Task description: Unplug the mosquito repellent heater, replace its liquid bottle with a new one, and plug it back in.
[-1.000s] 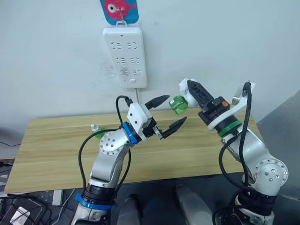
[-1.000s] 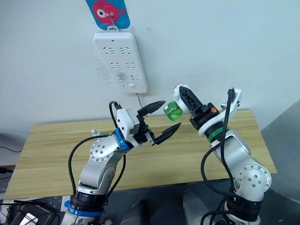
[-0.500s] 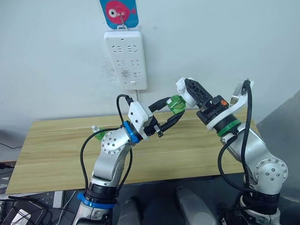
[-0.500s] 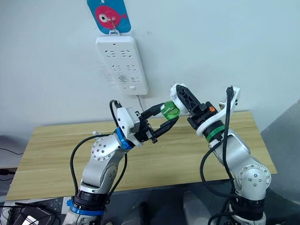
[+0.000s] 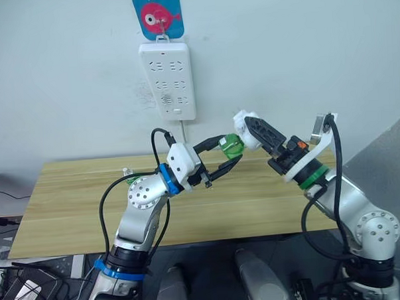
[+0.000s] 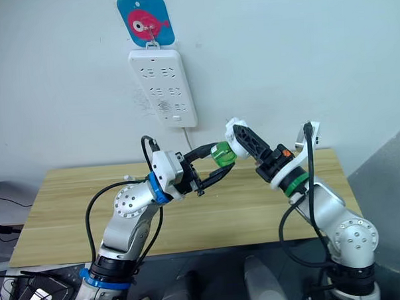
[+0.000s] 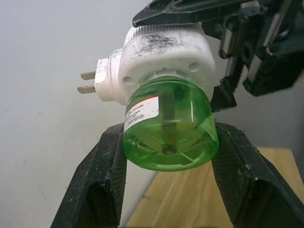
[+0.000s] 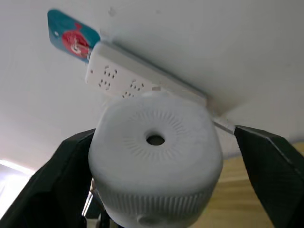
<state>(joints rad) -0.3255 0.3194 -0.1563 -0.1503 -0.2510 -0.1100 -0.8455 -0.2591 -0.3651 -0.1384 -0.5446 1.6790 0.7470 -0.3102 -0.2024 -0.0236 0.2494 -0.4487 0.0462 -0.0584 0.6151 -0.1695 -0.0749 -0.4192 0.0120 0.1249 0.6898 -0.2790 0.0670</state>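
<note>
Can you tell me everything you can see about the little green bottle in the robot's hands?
The liquid bottle is tiny, squat, clear green plastic with a white and red label and a thin dark wick stem inside. Its neck sits in the white mosquito repellent heater, between the right gripper's open fingers above the table. The left gripper's two black fingers stand on either side of it.

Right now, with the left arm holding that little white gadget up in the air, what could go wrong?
The left end effector grips only the smooth green liquid bottle; it may slip instead of unscrewing. The mosquito repellent heater is held off the wooden table only by that bottle; if twisting loosens that hold, it could drop. The spare green bottle stands near the left arm's elbow and could be knocked.
</note>
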